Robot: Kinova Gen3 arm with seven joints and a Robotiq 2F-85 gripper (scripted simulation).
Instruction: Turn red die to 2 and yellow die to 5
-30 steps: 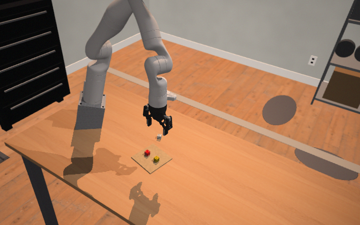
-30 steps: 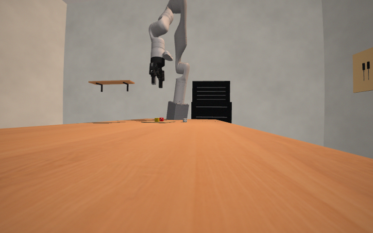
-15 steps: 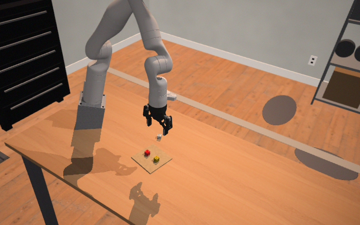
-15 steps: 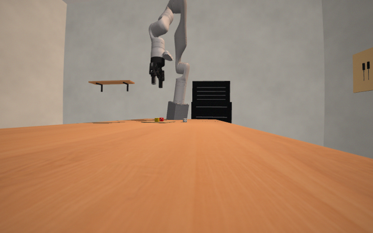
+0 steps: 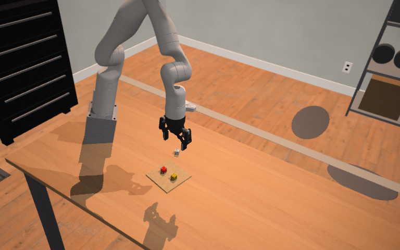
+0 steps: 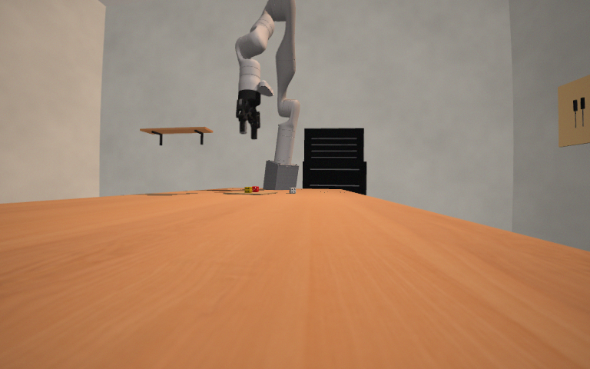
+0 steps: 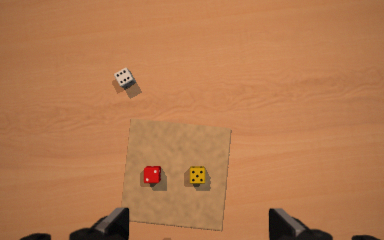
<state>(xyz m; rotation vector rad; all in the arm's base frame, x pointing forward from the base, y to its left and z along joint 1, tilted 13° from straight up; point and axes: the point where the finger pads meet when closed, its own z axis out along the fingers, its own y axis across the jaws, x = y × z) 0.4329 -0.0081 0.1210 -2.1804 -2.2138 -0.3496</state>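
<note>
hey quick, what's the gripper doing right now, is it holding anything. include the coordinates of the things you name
Gripper (image 5: 174, 141) (image 6: 248, 134) (image 7: 198, 224): open, holding nothing, raised above the table (image 5: 236, 188) (image 6: 304, 282) (image 7: 300, 100).

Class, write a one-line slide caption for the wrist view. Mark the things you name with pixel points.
Red die (image 5: 163, 170) (image 6: 255, 189) (image 7: 152, 175) showing 2 and yellow die (image 5: 173, 176) (image 6: 247, 189) (image 7: 197, 175) showing 5 on the mat (image 5: 167, 187) (image 6: 260, 193) (image 7: 175, 145); white die (image 5: 176, 151) (image 6: 292, 190) (image 7: 124, 77) off it.

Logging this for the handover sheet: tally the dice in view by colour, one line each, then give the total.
Red: 1 (red die)
Yellow: 1 (yellow die)
White: 1 (white die)
Total: 3 dice
</note>
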